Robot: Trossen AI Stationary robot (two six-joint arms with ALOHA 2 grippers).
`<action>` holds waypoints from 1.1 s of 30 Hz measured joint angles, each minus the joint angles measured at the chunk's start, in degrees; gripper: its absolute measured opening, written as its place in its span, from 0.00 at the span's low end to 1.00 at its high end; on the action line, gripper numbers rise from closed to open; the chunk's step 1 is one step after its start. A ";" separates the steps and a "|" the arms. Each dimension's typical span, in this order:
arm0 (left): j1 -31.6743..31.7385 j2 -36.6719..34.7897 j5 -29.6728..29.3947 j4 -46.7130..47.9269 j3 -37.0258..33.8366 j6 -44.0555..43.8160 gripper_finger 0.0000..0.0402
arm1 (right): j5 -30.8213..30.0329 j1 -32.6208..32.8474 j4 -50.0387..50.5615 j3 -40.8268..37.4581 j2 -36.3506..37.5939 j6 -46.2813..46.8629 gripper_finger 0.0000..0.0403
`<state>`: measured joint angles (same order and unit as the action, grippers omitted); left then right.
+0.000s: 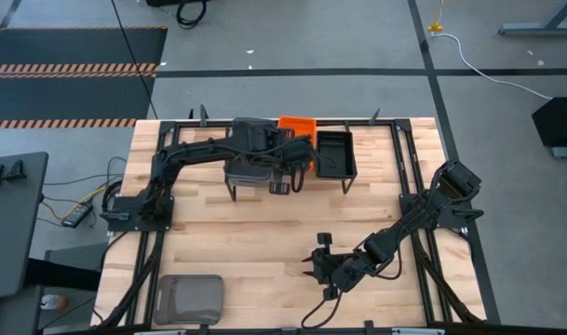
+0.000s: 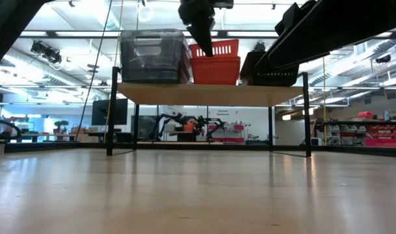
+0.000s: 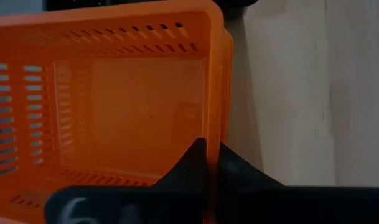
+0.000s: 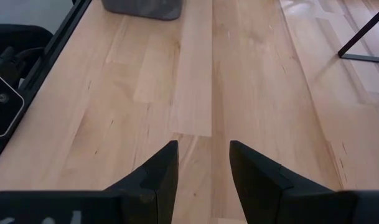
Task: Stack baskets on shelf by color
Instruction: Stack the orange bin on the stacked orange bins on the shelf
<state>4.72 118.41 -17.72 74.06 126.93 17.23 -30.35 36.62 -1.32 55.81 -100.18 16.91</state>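
Three stacks stand on the shelf [image 1: 264,191]; one grey basket [image 1: 190,298] remains on the table, from above. Level view: orange baskets [image 2: 216,62] in the middle. Left gripper [image 3: 208,163] pinches the orange rim. Right gripper [image 4: 203,165] hangs open, empty.

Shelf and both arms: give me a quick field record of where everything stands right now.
shelf: grey stack, orange stack, black stack side by side on top
left gripper: at shelf, shut on orange basket wall
right gripper: open, empty, low over the table
off shelf: one grey basket at table's near left corner
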 joint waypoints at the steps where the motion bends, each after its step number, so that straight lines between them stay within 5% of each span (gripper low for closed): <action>1: -0.14 0.00 -0.04 0.00 0.00 -0.79 0.02 | 0.00 0.00 0.02 0.00 0.00 -0.08 0.37; 33: -3.29 0.00 2.36 -2.98 0.02 -16.58 0.15 | 0.00 0.00 -0.14 0.00 -0.02 0.00 0.37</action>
<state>1.43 118.41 -15.35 71.08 126.96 0.65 -30.35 36.62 -1.45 55.81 -100.20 16.91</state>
